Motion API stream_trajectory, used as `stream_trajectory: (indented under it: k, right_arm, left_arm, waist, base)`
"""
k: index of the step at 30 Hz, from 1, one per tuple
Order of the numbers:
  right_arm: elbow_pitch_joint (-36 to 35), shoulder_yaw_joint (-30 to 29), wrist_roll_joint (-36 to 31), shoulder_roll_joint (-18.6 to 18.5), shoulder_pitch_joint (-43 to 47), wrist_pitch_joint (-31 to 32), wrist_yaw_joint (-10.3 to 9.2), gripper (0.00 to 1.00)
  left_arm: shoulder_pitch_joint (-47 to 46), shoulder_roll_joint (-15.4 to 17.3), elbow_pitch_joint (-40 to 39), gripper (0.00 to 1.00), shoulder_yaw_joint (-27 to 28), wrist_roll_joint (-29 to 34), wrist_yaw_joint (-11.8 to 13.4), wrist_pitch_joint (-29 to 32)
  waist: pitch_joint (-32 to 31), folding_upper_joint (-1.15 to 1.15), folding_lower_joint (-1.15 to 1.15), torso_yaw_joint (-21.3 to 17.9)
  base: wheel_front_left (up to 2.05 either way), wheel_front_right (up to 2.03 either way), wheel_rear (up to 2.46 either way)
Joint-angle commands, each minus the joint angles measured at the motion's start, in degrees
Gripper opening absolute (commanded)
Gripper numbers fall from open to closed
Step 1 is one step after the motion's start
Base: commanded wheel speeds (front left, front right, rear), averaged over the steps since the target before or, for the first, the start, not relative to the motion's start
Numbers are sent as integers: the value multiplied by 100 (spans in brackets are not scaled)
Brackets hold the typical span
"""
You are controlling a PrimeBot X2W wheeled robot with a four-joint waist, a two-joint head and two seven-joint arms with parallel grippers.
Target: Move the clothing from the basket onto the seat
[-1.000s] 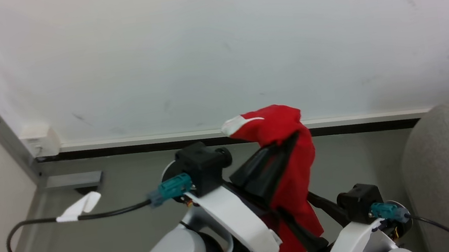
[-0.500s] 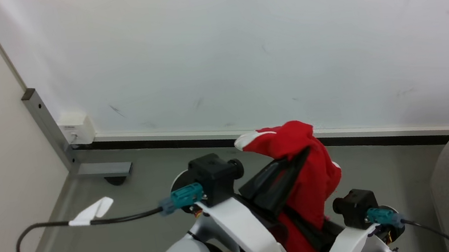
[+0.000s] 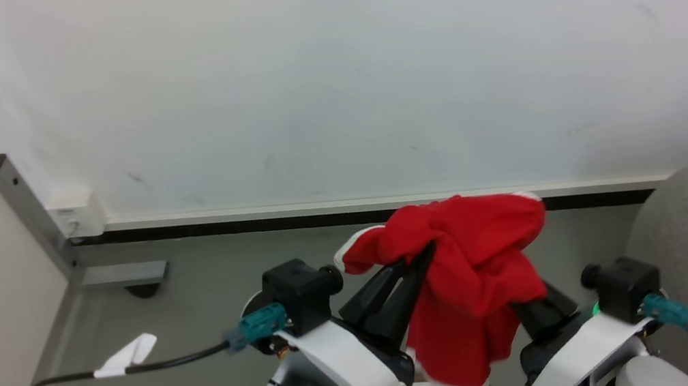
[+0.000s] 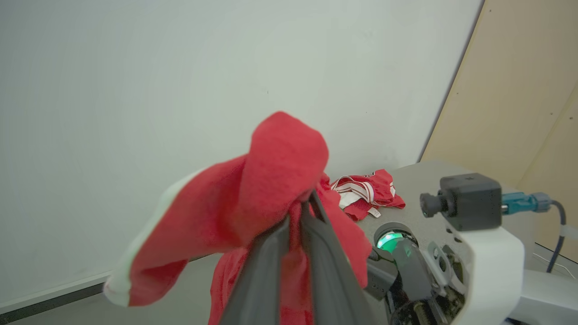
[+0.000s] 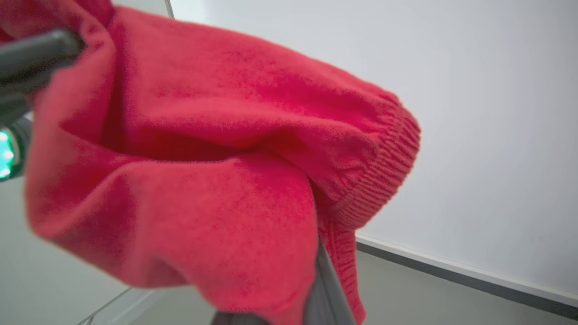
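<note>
The left gripper [image 4: 301, 212] is carrying the clothing [image 3: 473, 269] aloft, left of the seat [image 3: 684, 249], jaws narrowed on it; the jaws of the right gripper [image 3: 539, 312] are shut on the cloth too; next is probably calling for a rightward swing.

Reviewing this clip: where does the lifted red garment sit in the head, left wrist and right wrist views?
Head view: the red garment hangs at lower centre.
Left wrist view: it is at centre, bunched over the left hand, whose fingers pinch it.
Right wrist view: it spreads across the left and centre, close up.
Shared landmark: the dark baseboard, at the bottom left in the left wrist view and at the lower right in the right wrist view.
</note>
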Motion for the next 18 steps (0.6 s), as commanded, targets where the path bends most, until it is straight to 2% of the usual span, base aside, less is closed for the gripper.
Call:
stream_trajectory:
  k: [1, 2, 3, 10, 18]
  right_arm:
    - [-107, -123, -42, -45, 75, -57, -13, 0]
    - [-181, -241, -69, -72, 84, -87, -13, 0]
    - [-251, -377, -79, -89, 97, -108, -13, 0]
    - [-705, -1193, -255, -250, 233, -186, -13, 0]
    - [-1251, -2229, -559, -400, 376, -48, -14, 0]
  left_arm:
    - [104, 0, 24, 25, -12, -10, 29, -49]
    - [144, -16, 31, 73, -9, -16, 49, -94]
    - [167, -24, 47, 100, -41, -17, 37, -93]
    - [221, -142, 76, 100, -347, 88, -148, -140]
    - [189, -126, 159, 100, -358, 187, -90, -249]
  waist:
    - [79, 0, 0, -175]
    - [108, 0, 0, -259]
    - [135, 0, 0, -340]
    - [318, 0, 0, -1039]
    - [562, 0, 0, -2088]
  base:
    - [0, 0, 0]
    - [0, 0, 0]
    - [0, 0, 0]
    - [0, 0, 0]
    - [0, 0, 0]
